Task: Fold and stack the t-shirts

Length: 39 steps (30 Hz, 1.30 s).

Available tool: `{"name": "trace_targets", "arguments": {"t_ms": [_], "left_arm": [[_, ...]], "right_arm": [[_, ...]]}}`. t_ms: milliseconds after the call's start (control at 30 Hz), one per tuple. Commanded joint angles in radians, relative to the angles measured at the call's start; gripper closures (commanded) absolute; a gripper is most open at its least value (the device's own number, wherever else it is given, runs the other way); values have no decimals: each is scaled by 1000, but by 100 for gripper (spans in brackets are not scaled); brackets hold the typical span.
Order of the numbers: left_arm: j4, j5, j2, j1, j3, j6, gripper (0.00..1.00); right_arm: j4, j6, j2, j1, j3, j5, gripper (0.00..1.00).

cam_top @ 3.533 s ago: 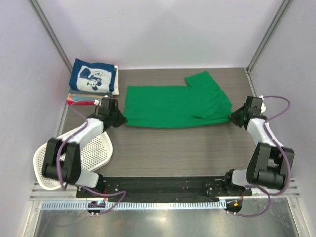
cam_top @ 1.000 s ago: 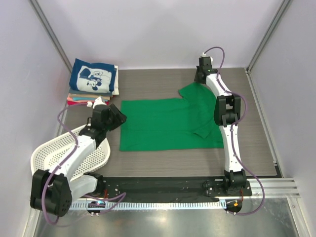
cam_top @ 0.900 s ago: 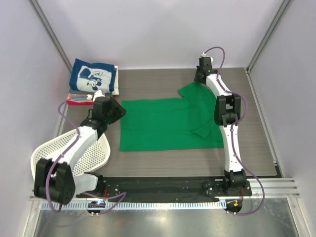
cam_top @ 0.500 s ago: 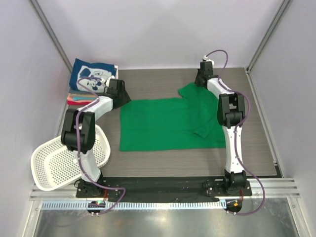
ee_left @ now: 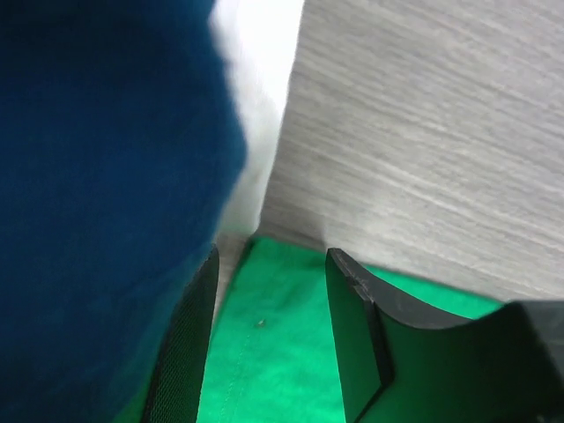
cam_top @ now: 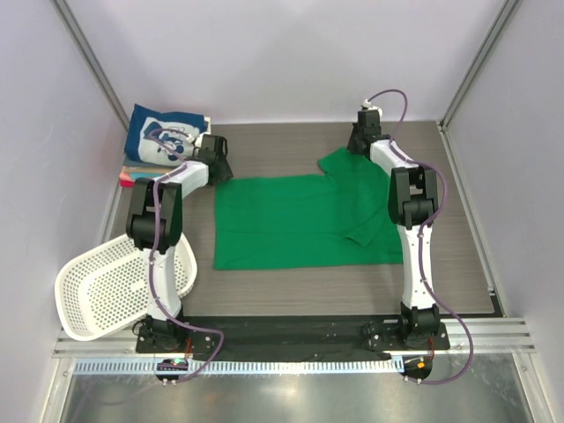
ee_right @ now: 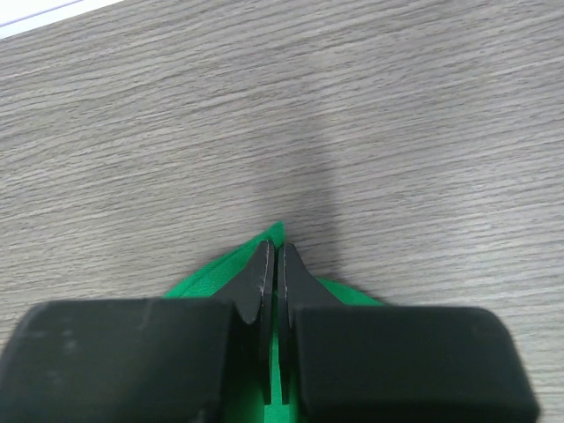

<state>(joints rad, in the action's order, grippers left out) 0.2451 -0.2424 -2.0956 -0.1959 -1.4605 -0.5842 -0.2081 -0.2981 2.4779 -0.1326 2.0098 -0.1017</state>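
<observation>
I'm pinching the green t-shirt (cam_top: 300, 220) by its far sleeve tip in my right fingers (ee_right: 263, 267), shut tight. My left fingers (ee_left: 357, 308) are hanging open over its other far corner, just beside the navy t-shirt (cam_top: 152, 132). The shirt is lying nearward of both, its long axis running between them.

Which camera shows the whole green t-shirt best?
The top external view: the green t-shirt lies there almost whole. The left wrist view catches only a corner; the right wrist view, only a small tip.
</observation>
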Motion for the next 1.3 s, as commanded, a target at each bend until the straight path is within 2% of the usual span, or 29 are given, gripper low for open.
{"name": "trace_targets", "arguments": {"t_ms": [0, 133, 233, 367, 567, 767, 1267], "left_arm": [[11, -26, -33, 6, -50, 32, 47], [33, -22, -67, 6, -75, 32, 51], [29, -12, -69, 7, -72, 26, 60], [29, 5, -61, 7, -69, 21, 79], [31, 20, -32, 6, -58, 20, 99], [46, 32, 60, 6, -31, 20, 100], [102, 89, 247, 6, 38, 6, 100]], "right_arm": [[-65, -3, 0, -5, -36, 42, 99], [-65, -6, 3, -2, -36, 51, 99], [-63, -10, 6, 2, -34, 60, 99], [-63, -12, 3, 5, -37, 66, 99], [-65, 13, -25, 5, -19, 89, 99], [-65, 13, -118, 4, -52, 135, 99], [-73, 7, -370, -7, -276, 184, 99]]}}
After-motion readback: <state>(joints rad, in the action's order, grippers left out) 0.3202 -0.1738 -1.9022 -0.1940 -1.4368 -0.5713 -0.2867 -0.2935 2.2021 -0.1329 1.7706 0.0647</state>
